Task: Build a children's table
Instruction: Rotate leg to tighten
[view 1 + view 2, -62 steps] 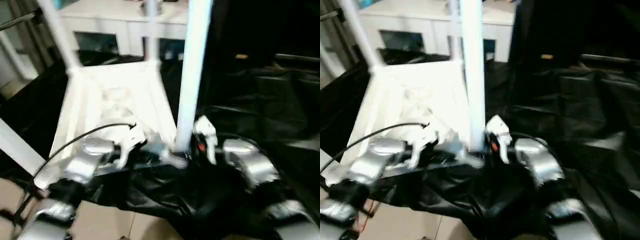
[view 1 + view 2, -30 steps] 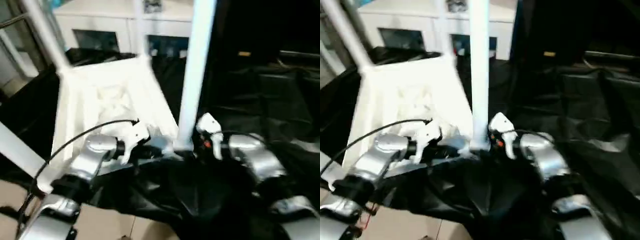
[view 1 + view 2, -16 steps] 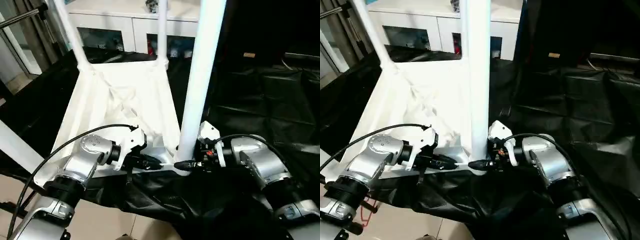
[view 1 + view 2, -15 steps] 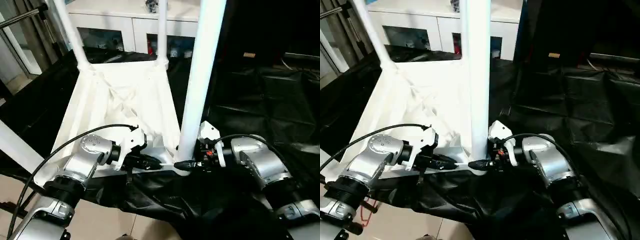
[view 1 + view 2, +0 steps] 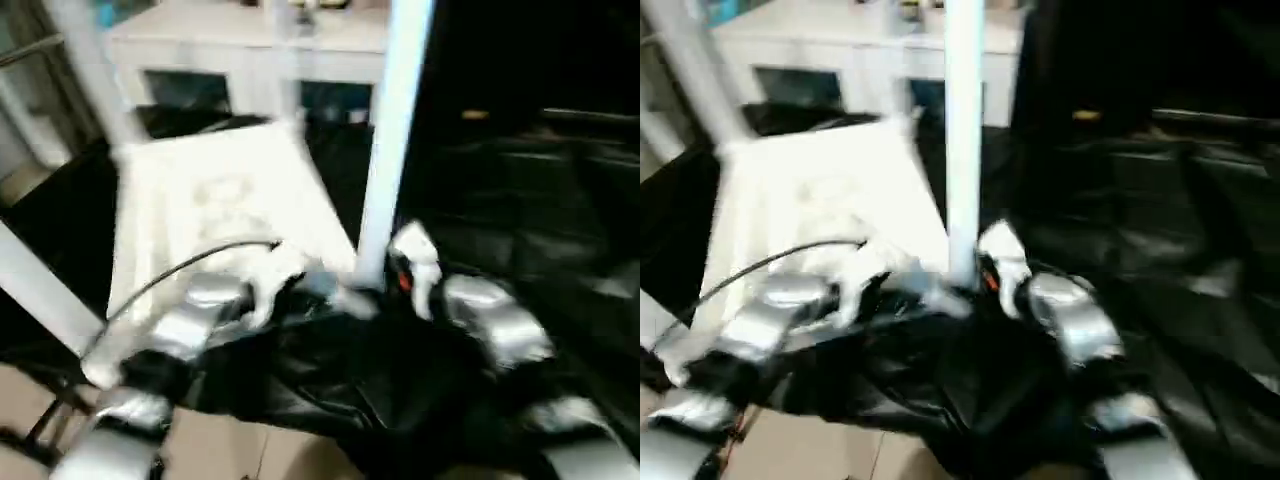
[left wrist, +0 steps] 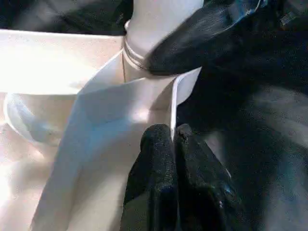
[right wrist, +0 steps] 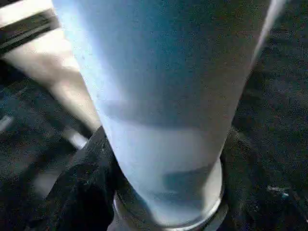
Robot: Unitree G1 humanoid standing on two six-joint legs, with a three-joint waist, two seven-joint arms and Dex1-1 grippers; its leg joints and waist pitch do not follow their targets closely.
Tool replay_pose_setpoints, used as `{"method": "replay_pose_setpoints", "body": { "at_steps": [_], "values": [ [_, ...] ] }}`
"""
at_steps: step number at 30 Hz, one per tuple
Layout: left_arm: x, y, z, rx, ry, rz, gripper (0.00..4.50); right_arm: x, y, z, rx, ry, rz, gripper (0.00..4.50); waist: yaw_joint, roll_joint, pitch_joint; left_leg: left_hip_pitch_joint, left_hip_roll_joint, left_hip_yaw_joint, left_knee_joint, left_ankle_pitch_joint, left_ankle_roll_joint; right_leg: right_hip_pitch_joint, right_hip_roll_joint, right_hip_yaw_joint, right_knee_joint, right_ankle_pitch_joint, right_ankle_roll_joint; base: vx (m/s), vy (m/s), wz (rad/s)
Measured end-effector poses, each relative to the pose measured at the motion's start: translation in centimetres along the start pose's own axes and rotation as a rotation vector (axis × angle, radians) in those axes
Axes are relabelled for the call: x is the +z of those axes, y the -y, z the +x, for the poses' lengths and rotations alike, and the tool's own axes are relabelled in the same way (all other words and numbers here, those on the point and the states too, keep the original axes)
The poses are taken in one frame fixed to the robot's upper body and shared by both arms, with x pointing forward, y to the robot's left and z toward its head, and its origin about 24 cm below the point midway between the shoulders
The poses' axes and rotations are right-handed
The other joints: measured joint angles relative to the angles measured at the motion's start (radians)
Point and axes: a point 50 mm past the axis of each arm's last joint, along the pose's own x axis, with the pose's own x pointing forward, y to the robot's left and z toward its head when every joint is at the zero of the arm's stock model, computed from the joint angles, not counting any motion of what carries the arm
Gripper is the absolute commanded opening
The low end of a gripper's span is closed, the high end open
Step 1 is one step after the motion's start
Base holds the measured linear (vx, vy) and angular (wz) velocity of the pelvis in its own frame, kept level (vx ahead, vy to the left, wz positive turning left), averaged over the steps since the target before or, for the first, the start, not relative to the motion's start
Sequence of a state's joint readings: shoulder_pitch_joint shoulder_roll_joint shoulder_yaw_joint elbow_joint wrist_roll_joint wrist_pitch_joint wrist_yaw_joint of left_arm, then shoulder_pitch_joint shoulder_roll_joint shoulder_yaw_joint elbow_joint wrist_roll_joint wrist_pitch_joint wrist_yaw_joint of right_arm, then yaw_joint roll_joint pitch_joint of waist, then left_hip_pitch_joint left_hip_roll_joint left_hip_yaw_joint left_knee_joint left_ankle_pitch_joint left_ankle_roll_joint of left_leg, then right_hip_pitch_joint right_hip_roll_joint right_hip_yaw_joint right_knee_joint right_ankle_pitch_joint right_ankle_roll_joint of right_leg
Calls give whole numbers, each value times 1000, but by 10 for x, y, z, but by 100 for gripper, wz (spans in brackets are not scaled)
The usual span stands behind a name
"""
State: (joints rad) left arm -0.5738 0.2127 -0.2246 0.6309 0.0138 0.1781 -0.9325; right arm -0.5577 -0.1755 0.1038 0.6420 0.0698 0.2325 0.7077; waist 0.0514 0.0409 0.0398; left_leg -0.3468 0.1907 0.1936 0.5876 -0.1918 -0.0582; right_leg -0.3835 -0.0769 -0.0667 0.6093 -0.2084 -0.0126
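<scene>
While the tabletop (image 5: 215, 195) lies upside down on the black cloth (image 5: 500, 200), my right gripper (image 7: 163, 192) wraps the near leg (image 5: 385, 150) at its corner socket (image 6: 144, 53). My left gripper (image 6: 171, 139) pinches the tabletop's rim. I should keep the leg upright and press straight down.

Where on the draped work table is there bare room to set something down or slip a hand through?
Bare black cloth stretches right of the near leg. The tabletop covers the left side, with far legs at its back corners. It is crowded at the near leg's socket, where the left pincer and right pincer meet.
</scene>
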Motion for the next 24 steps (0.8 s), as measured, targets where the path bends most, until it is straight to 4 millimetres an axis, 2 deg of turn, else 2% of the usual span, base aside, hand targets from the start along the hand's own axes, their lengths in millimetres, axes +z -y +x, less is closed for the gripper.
{"method": "replay_pose_setpoints", "body": {
  "at_steps": [6,8,11,13,15,19,24],
  "values": [
    [7,2,16,107,15,-31,0,4,0,12,-201,30,45,260,-5,5,-3,-2,0,0,0,0,0,0,0,1,0,1,-1,0,0,0],
    [7,3,17,109,15,-30,0,4,-1,14,-215,44,48,316,-5,8,-5,-2,0,0,-1,0,0,0,0,1,0,1,-1,0,0,0],
    [8,4,18,93,19,-23,0,4,-1,14,-213,48,41,336,-5,9,-6,-3,0,0,-3,0,0,0,0,0,1,2,-3,0,0,0],
    [8,4,14,78,19,-9,0,5,-2,13,-178,52,31,341,-4,9,-6,-3,0,0,-5,0,0,-1,0,0,1,3,-4,0,0,0],
    [7,4,10,52,24,16,0,5,-1,9,-126,47,-3,377,-3,9,-6,-4,0,0,-8,0,0,-3,0,0,0,2,-3,0,0,0],
    [7,7,4,-5,31,38,0,5,-2,0,-23,41,-51,384,4,9,-6,-6,0,1,-12,-1,0,-6,0,-1,0,-1,-2,0,0,0],
    [2,11,-11,-140,33,83,0,4,-2,-23,221,0,-137,384,25,9,-6,-21,1,0,-8,1,6,-19,1,-2,2,-1,-3,0,0,0]
  ]
}}
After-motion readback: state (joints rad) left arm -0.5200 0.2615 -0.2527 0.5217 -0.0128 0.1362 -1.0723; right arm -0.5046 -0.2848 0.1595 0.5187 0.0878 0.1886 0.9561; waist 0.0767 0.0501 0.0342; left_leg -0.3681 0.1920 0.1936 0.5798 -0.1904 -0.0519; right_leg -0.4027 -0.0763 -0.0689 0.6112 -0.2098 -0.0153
